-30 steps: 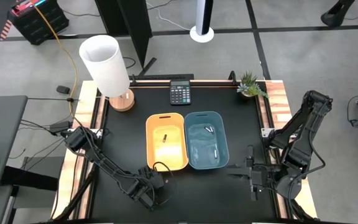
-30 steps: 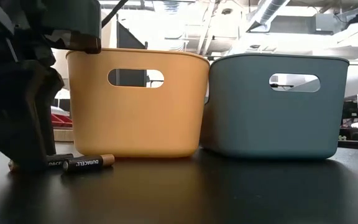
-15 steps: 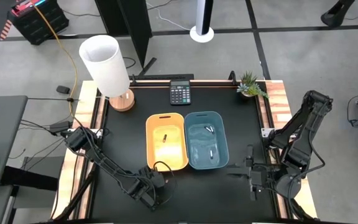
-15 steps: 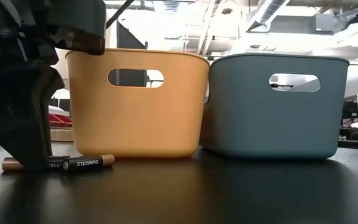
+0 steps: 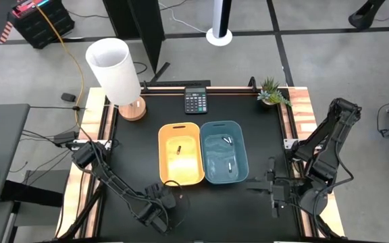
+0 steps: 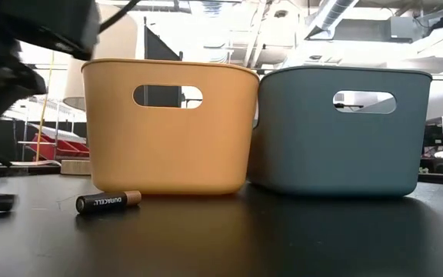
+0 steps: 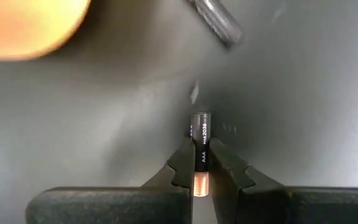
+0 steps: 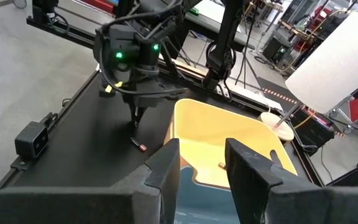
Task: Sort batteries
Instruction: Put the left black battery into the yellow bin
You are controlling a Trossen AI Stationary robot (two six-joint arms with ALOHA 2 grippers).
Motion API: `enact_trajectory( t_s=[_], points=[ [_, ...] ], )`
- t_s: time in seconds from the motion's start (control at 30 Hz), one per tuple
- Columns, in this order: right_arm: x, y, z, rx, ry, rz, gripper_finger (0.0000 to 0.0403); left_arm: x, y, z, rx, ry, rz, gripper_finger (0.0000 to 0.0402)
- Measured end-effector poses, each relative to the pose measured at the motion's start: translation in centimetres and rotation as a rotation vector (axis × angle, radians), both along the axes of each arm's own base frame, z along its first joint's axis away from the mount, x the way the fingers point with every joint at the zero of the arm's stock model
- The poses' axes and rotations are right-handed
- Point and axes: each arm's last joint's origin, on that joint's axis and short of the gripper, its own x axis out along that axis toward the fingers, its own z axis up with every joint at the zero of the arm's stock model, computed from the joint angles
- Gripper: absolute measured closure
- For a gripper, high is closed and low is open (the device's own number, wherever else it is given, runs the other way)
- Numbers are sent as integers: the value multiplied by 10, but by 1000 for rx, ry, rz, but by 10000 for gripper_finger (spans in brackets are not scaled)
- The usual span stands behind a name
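**Ana:** Near the front-left corner of the black desk (image 5: 262,135), the left tool (image 7: 201,169) is clenched on a slim dark AAA battery with a coppery end (image 7: 201,149). Why that grip?

**Ben:** The fingers (image 7: 180,167) pinch it at the coppery end, with the dark body sticking out ahead. Held lengthwise like that, it looks ready to carry to a bin, I'd judge.

**Ana:** And the other batteries?

**Ben:** One dark battery with a copper tip (image 6: 108,201) lies on the desk just in front of the yellow plastic bin (image 5: 180,152). A dark one (image 5: 179,149) sits inside that bin, and two pale ones (image 5: 226,140) in the blue-grey plastic bin (image 5: 224,151) touching it. So dark goes yellow, pale goes blue, it seems.

**Ana:** The right tool (image 8: 202,163)?

**Ben:** Released, fingers apart, waiting low at the front right.

**Ana:** The surroundings?

**Ben:** Matte black top with wooden edges. A black calculator (image 5: 195,101), a white-shaded lamp on a wooden base (image 5: 117,71) and a small potted plant (image 5: 272,91) line the far side. Beyond is a workshop with grey floor.
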Motion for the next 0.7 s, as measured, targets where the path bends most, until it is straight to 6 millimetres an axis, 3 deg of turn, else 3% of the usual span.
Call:
enact_trajectory(
  t_s=[0.33, 0.7],
  points=[
    [0, 0, 0, 0, 0, 0, 262, -16, -25, 12, -38, -33, -18, 384],
    [3, -2, 1, 10, -9, -15, 262, -17, -44, 74, 82, -180, -51, 384]
  ],
)
